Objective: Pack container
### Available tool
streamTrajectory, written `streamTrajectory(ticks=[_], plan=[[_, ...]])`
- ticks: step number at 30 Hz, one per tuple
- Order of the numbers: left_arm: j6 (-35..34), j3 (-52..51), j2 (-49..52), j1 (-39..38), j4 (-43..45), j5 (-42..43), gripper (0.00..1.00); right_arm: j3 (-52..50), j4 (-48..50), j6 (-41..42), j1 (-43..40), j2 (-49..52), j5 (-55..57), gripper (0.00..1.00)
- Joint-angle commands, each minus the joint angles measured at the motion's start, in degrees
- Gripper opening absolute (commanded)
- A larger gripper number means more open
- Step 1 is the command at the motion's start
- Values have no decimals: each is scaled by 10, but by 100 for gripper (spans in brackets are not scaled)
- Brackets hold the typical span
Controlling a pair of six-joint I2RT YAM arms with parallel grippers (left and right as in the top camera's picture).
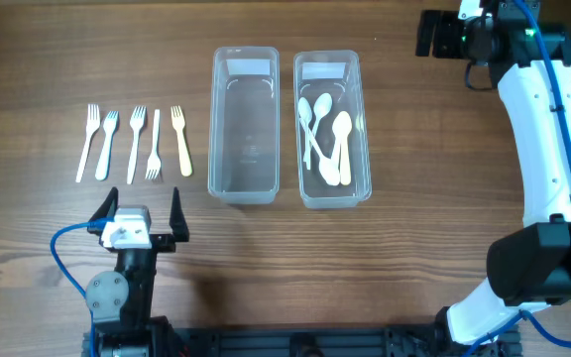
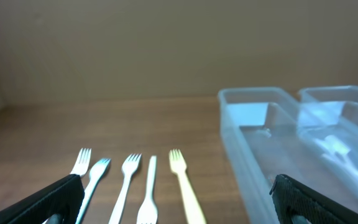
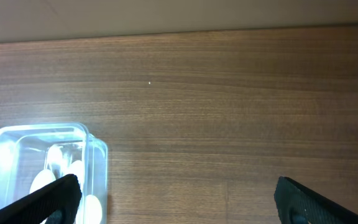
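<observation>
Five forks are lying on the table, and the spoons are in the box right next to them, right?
Not quite. The five forks do lie on the table, but the spoons are in the farther container; the container beside the forks is empty. The overhead view shows it.

White-and-black arms (image 1: 543,129) (blue cables (image 1: 56,248))

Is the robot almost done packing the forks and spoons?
About halfway. Done: the spoons lie in one clear container. In hand: nothing; the left pincer is open near the forks. Left: all five forks lie on the table, and the other container is empty.
</observation>
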Motion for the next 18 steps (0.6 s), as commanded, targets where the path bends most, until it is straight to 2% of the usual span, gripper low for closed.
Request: streamTrajectory(ticks=[1,4,9,12,14,18], plan=[[-91,13,-2,-2,-3,43,100,8,2,-5,2,-9,8,100],[-164,82,30,-2,-59,19,100,8,2,-6,2,-9,8,100],[-167,320,208,-2,-206,-43,100,8,2,-5,2,-9,8,100],[-161,531,388,-2,-364,-81,100,8,2,-6,2,-9,8,100],[-120,676,522,-2,-480,-82,100,8,2,-5,2,-9,8,100],[-101,896,739,-2,-628,-83,100,8,2,-6,2,-9,8,100]])
